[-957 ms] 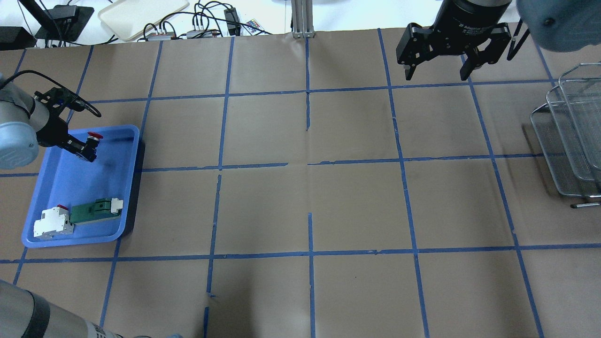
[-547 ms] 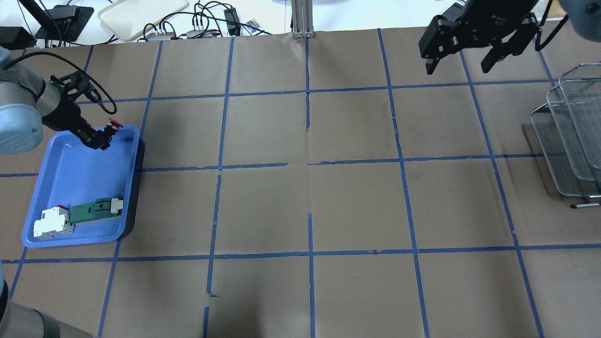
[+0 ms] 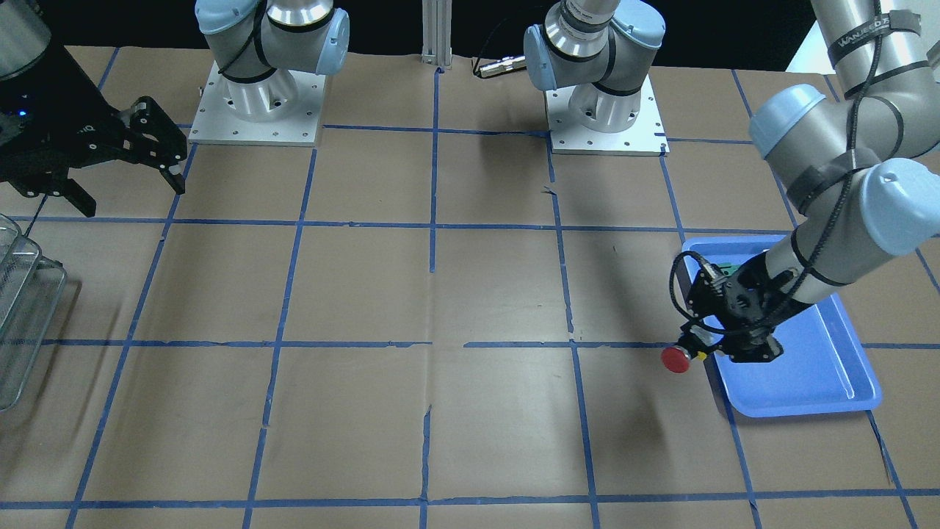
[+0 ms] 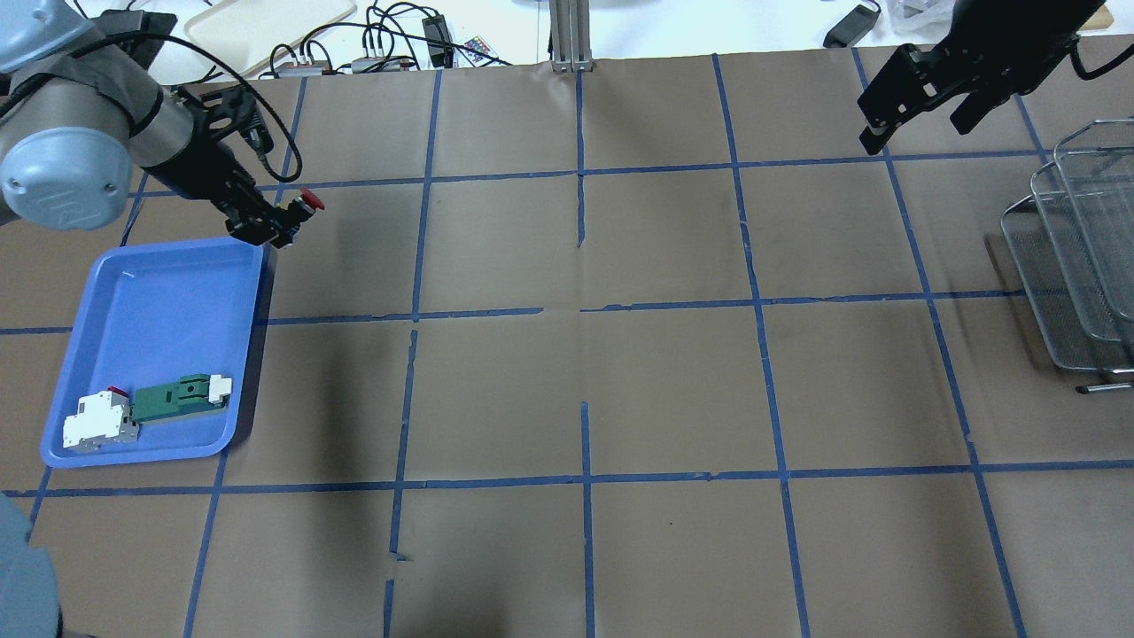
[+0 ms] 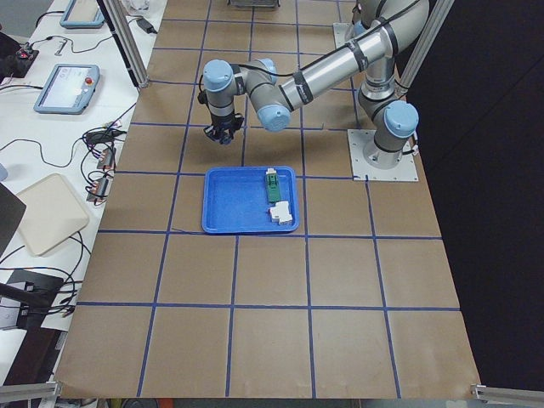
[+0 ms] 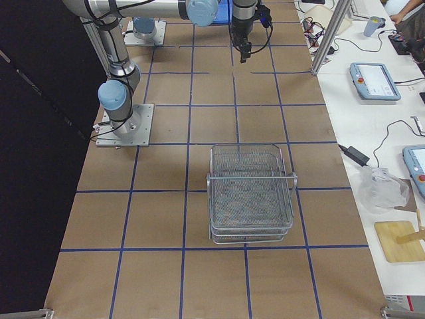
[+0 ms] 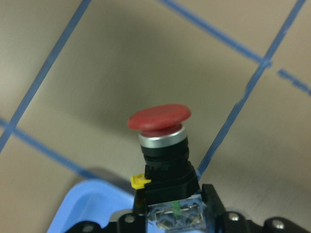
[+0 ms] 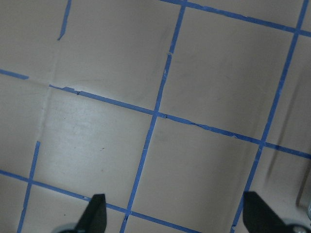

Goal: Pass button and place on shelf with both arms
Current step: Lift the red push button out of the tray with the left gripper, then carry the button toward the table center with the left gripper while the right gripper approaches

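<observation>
My left gripper [image 4: 276, 223] is shut on the black body of the button [image 4: 309, 201] and holds it in the air just past the far right corner of the blue tray [image 4: 159, 301]. The red cap points sideways toward the table's middle. The left wrist view shows the button [image 7: 159, 119] with its yellow spot, clamped between the fingers. In the front-facing view the button [image 3: 675, 358] hangs beside the tray's edge [image 3: 800, 382]. My right gripper [image 4: 917, 131] is open and empty, high over the far right, near the wire-mesh shelf [image 4: 1076, 257].
A white-and-red block [image 4: 97, 418] joined to a green board [image 4: 177, 399] lies in the tray's near end. The shelf [image 6: 251, 193] stands at the table's right end. Cables and a beige tray [image 4: 266, 27] lie beyond the far edge.
My left gripper has lifted the button out of the tray and carried it farther from the robot and to the right. My right gripper has moved right, toward the shelf, still open.
</observation>
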### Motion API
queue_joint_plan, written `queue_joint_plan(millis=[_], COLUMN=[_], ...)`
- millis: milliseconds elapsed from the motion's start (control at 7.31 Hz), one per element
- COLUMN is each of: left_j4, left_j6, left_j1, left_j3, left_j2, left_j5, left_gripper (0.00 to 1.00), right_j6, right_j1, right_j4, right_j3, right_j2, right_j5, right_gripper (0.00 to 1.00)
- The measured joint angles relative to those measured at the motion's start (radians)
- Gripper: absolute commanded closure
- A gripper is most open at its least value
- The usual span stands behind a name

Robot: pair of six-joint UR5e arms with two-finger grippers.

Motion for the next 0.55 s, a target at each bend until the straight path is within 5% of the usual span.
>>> queue_joint_plan(millis=[547], left_j4=[-0.055], left_j6=[-0.009], left_j1=[-0.166], left_j3=[0.034], left_j2=[0.026], left_j5=[-0.222], left_gripper=[1.00], right_j6=[-0.494], right_j1=[-0.002], right_j4=[0.050], right_j3=[0.070], right_j2=[-0.036], right_j5=[0.097], right_gripper=[0.00])
